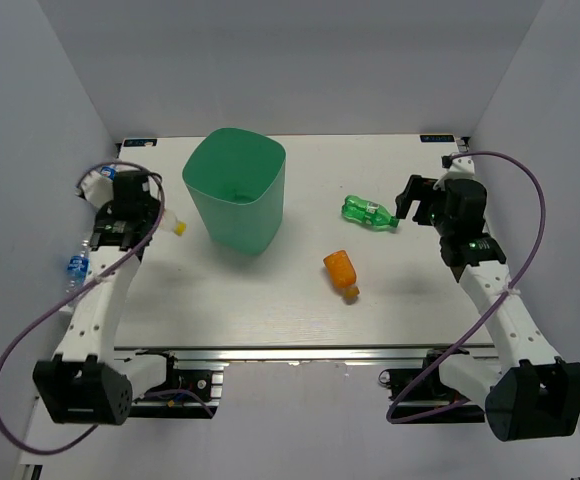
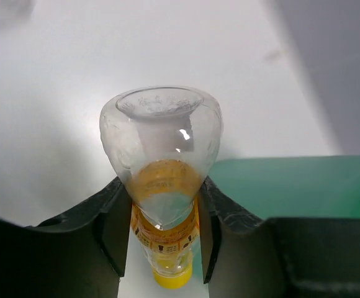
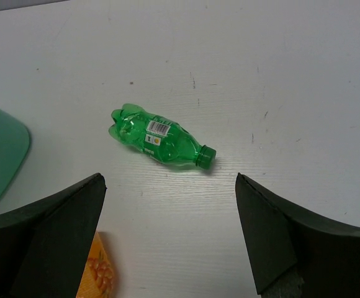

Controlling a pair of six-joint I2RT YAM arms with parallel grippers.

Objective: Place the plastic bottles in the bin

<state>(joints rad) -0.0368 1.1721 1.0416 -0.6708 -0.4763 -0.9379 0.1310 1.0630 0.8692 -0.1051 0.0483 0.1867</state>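
You're on the first pick. Your left gripper [image 1: 142,212] sits at the far left of the table [image 1: 270,310], just left of the bin [image 1: 235,225]. In the wrist view its fingers [image 2: 113,223] press on both sides of the clear bottle [image 2: 161,143] at its orange label, with the yellow cap pointing away from the wrist. Read that as a grasp on the bottle, which is off the table. The bin stands upright, far and left of centre, and no bottle shows inside it from above, so I judge the whole task is ahead of you. The next move calls for height: raise the bottle above the tall rim before you carry it right, or its wide base could knock the wall, and let go only once it is over the mouth. Your right gripper [image 1: 407,205] hangs with its jaws spread wide and nothing in them, just right of the green bottle [image 1: 370,212], which lies on its side with the cap toward that gripper. The orange bottle [image 1: 341,272] lies nearer, and a blue-labelled bottle [image 1: 77,265] rests at the left edge.
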